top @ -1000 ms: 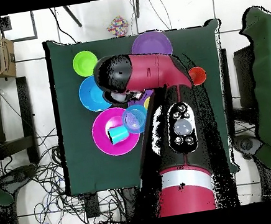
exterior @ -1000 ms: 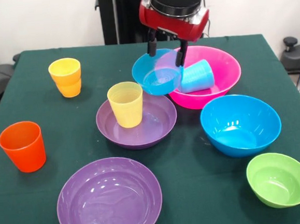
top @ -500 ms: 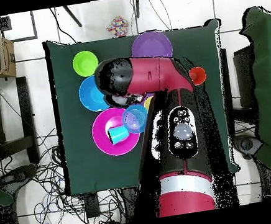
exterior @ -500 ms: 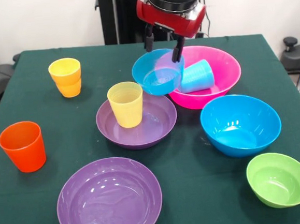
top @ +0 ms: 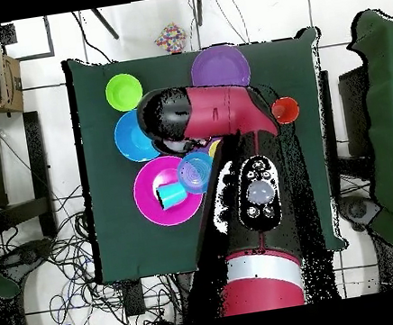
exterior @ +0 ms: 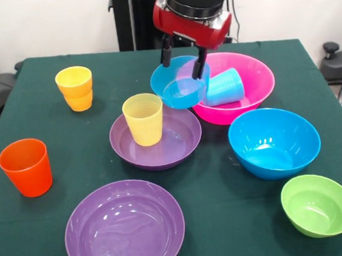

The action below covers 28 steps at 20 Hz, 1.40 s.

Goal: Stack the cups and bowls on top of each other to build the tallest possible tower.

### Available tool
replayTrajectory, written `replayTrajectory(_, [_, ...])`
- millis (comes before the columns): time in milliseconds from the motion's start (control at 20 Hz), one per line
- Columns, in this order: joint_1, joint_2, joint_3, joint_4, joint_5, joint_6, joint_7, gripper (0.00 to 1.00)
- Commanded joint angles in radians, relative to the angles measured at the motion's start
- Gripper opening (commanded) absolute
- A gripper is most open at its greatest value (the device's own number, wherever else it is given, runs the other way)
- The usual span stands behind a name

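1. The gripper (exterior: 182,60) hangs well above the table, in front of the small blue bowl (exterior: 178,86), fingers spread apart with nothing between them. Both fingers sit in front of the bowl, not over it.
2. That small blue bowl leans tilted on the pink bowl's rim, half over the table. We'd guess it's light, stiff plastic with glossy, slippery walls, so the thin rim is the place to pinch, one finger in and one out.
3. Inside the pink bowl, a light blue cup (exterior: 224,87) lies on its side. It looks like it would roll if nudged.
4. Away from the pink bowl on the small bowl's side, a ribbed pale yellow cup (exterior: 143,119) stands upright in a shallow purple bowl (exterior: 173,144). That's a shaky little start to a tower.
5. Further out that way are two nested amber cups (exterior: 75,87) and an orange cup (exterior: 25,167), all upright.
6. In front of the pink bowl sit the big blue bowl (exterior: 274,142), a green bowl (exterior: 318,204) and a second purple bowl (exterior: 124,226).
7. The green tablecloth (exterior: 52,119) looks soft and grippy. Around the table we see tiled floor (top: 63,253) and loose cables (top: 72,284).
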Motion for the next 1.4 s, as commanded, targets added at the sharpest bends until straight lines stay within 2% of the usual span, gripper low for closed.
replayTrajectory(50, [0.044, 0.086, 0.032, 0.033, -0.003, -0.053, 0.176, 1.00])
replayTrajectory(350, [0.062, 0.107, 0.020, 0.009, 0.010, -0.046, 0.185, 1.00])
replayTrajectory(650, [0.075, 0.099, 0.006, 0.034, 0.029, -0.069, 0.188, 1.00])
replayTrajectory(1400, [0.092, 0.141, -0.011, 0.058, 0.056, -0.164, 0.195, 1.00])
